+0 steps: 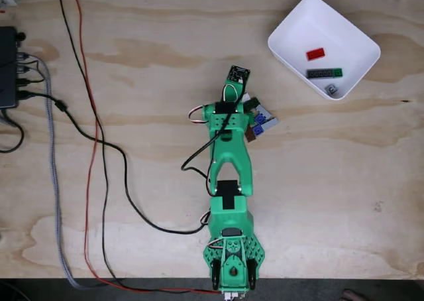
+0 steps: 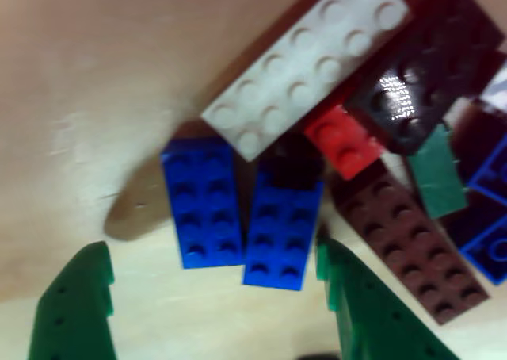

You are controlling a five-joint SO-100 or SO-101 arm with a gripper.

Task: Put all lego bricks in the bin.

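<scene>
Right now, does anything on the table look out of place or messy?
Nothing damaged. The bin holds a few bricks, but most lego bricks lie in a jumbled, overlapping heap on the table beneath the open end effector, not yet binned.

In the fixed view, the arm [image 1: 228, 125] covers most of the brick pile [image 1: 260, 122]. In the other view, the pincer [image 2: 214, 312] fingers are cropped by the bottom edge; right-edge bricks [image 2: 487, 217] are blurred and cut off.
</scene>
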